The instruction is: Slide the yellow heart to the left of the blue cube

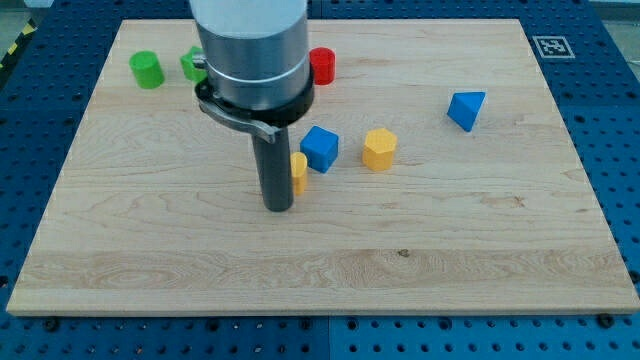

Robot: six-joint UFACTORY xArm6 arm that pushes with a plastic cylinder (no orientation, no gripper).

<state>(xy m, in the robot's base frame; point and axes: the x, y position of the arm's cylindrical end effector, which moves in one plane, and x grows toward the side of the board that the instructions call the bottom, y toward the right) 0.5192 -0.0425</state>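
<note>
The arm ends in a plain dark rod, so there is no pincer in view and nothing is gripped; I can only speak of my tip (pixel 278 207), which rests on the wooden counter (pixel 480 270) just left of centre in the frame. Tucked against the rod's right side is a yellow block, most likely the yellow heart (pixel 299 172), though the rod hides most of it and I cannot confirm the shape. It appears to touch the rod, or sits just beside it. The blue cube (pixel 320 148) stands immediately up and to the right of that yellow piece, the 2 nearly touching.

A second yellow block (pixel 379 149) lies a little to the right of the cube, and a blue triangular block (pixel 466 109) sits well apart toward the upper right. Near the top of the frame are a green cylinder (pixel 146 69), another green block (pixel 193 63) half hidden by the arm, and a red cylinder (pixel 322 65).

The heart looks small, rigid and light, probably a hard block that slides easily on smooth wood. There is nothing to grasp; contact has to be a push on a flat side face, low and through its middle, or it will likely spin off the rod. Judging by position, it already lies lower left of the cube, so only a gentle nudge seems called for.
</note>
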